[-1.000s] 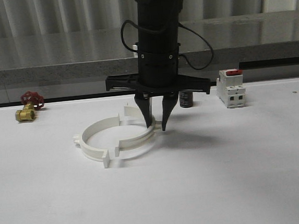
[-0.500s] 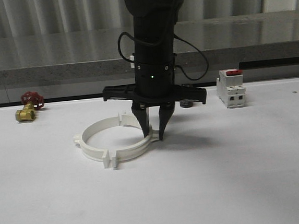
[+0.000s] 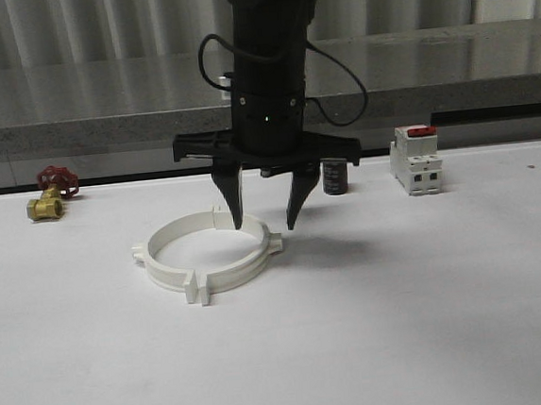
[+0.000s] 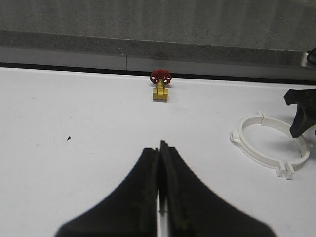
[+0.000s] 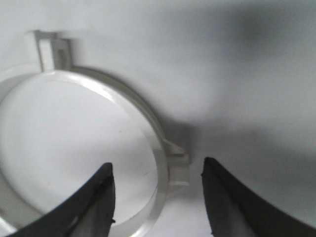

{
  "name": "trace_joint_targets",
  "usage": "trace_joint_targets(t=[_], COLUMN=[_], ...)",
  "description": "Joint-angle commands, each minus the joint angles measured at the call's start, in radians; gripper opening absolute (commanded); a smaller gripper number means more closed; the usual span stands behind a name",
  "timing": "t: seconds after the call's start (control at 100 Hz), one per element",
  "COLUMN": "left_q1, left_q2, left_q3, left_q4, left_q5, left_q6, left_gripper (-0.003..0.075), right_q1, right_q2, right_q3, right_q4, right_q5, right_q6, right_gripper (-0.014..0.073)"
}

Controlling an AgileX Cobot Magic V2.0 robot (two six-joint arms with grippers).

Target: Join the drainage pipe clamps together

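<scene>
The two white drainage pipe clamps point(image 3: 168, 271) lie on the table as one closed ring, their end tabs meeting at the front and back. My right gripper point(image 3: 265, 227) hangs open just over the ring's right side. One finger is inside the band and one outside, neither touching it. In the right wrist view the band point(image 5: 150, 129) and its outer lug point(image 5: 177, 167) sit between the spread fingers of the right gripper point(image 5: 157, 168). The left gripper point(image 4: 160, 145) is shut and holds nothing, high over bare table well left of the ring point(image 4: 256, 155).
A brass valve with a red handle point(image 3: 50, 193) sits at the back left. A small dark cylinder point(image 3: 335, 176) and a white breaker with a red switch point(image 3: 416, 159) stand at the back right. A grey ledge runs along the far table edge.
The right gripper pushed the right clamp half leftward against the other half, closing the gap. It then opened, let go of the band and moved slightly sideways.
</scene>
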Motion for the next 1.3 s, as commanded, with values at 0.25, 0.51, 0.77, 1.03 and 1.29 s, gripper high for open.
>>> trace_joint_targets(t=[0.25, 0.51, 0.77, 1.03, 1.29], left_q1=[0.002, 0.002, 0.002, 0.002, 0.002], left_q2=[0.012, 0.012, 0.012, 0.012, 0.012], left_q3=[-0.024, -0.024, -0.024, -0.024, -0.024], left_q4=[0.001, 0.001, 0.001, 0.001, 0.001], left_q5=[-0.072, -0.072, -0.072, -0.072, -0.072], left_q6=[-0.002, -0.002, -0.002, -0.002, -0.002], left_gripper=[-0.0021, -0.0021, -0.0021, -0.0021, -0.0021], right_q1=[-0.012, -0.062, -0.179, -0.381, -0.572], right_q2=[-0.206, -0.297, -0.469, -0.742, -1.032], right_q3=[-0.027, -0.019, 0.161, 0.470, 0.781], right_q4=[-0.016, -0.056, -0.059, 0.004, 0.026], right_q5=[0.155, 0.236, 0.175, 0.029, -0.119], right_q6=[-0.549, -0.575, -0.593, -0.593, -0.594], right_gripper=[-0.0010, -0.0067, -0.0067, -0.0067, -0.0067])
